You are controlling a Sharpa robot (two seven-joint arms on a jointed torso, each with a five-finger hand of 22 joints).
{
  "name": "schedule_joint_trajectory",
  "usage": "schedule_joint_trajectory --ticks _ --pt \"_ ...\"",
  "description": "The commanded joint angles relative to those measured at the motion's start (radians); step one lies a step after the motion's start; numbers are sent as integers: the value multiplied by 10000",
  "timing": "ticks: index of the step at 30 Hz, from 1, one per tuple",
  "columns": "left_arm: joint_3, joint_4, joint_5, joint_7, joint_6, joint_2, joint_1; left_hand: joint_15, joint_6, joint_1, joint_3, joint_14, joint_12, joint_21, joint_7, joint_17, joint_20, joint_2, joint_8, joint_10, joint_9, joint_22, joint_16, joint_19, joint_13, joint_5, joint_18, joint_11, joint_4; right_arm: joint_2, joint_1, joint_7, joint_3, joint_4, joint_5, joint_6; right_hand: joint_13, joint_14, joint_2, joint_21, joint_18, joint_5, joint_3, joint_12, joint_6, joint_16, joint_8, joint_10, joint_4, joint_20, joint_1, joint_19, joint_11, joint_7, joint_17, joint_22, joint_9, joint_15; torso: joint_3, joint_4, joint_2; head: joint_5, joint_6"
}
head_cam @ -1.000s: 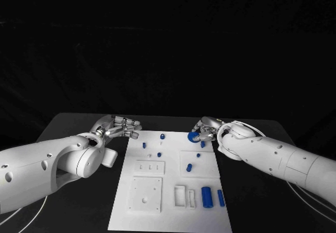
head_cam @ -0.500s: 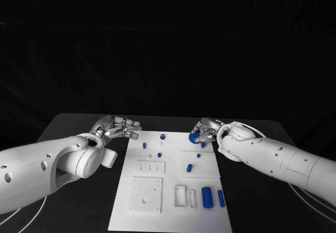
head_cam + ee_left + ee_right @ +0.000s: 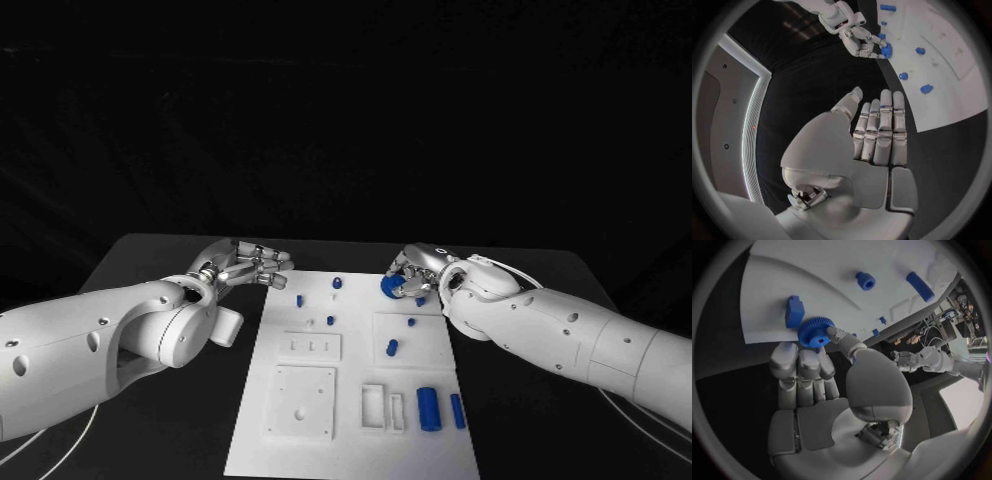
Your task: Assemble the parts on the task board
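The white task board (image 3: 346,420) lies in the middle of the black table. My right hand (image 3: 417,270) hovers at the board's far right corner and pinches a blue toothed gear (image 3: 391,287) between thumb and fingers. In the right wrist view that gear (image 3: 815,332) sits at the fingertips of the right hand (image 3: 817,375), just beside a small blue block (image 3: 794,311) on the board. My left hand (image 3: 245,264) hangs off the board's far left corner; its fingers (image 3: 879,125) are stretched out and hold nothing.
Small blue parts stand on the board's far half: two pegs (image 3: 300,299) (image 3: 333,283), a stud (image 3: 330,321) and a short cylinder (image 3: 389,347). Two larger blue cylinders (image 3: 428,405) lie near the right edge beside white slots (image 3: 372,400).
My right hand has drifted slightly left with the gear still in its fingers. The left hand has barely moved.
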Motion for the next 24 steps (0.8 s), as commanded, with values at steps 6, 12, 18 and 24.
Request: schedule_joint_trajectory --ticks 6,12,18,24 --pt "6 23 -45 33 119 9 9 34 -60 46 -1 -32 7 -10 -17 -15 -13 13 -18 -90 0 9 -17 -2 13 -25 28 2 -62 -68 28 -329 2 724 -959 -663 12 18 -116 99 8 -86 -4 31 142 -21 48 41 166 -89 71 441 -39 9 -2 1133 -2 -66 -2 -13 -3 100 -3" --pt "6 33 -45 34 113 0 9 34 -60 46 -1 -32 7 -10 -17 -15 -13 13 -18 -90 0 9 -17 -2 13 -25 28 2 -62 -48 62 -461 3 1226 -1286 -742 14 16 -144 107 6 -120 18 27 157 -22 47 46 203 -92 91 442 -42 4 -4 1134 -2 -70 -10 -13 -8 187 -6" --pt "6 53 -45 29 105 5 10 34 -60 46 -1 -32 7 -10 -17 -15 -13 13 -18 -90 0 9 -17 -2 13 -25 28 2 -62 290 96 -525 -16 1459 -1490 -640 3 17 -190 139 -3 -166 40 2 155 -29 44 43 271 -91 109 445 -44 2 -13 1140 -3 -70 -18 3 -2 283 14" --pt "6 65 -45 27 97 29 11 34 -60 46 -1 -32 7 -10 -17 -15 -13 13 -18 -90 0 9 -17 -2 13 -25 28 2 -62 757 127 -532 -166 1246 -1613 -564 0 14 -193 129 -6 -172 36 -5 156 -44 46 39 299 -92 109 441 -43 2 -29 1138 -3 -69 -23 20 1 391 29"
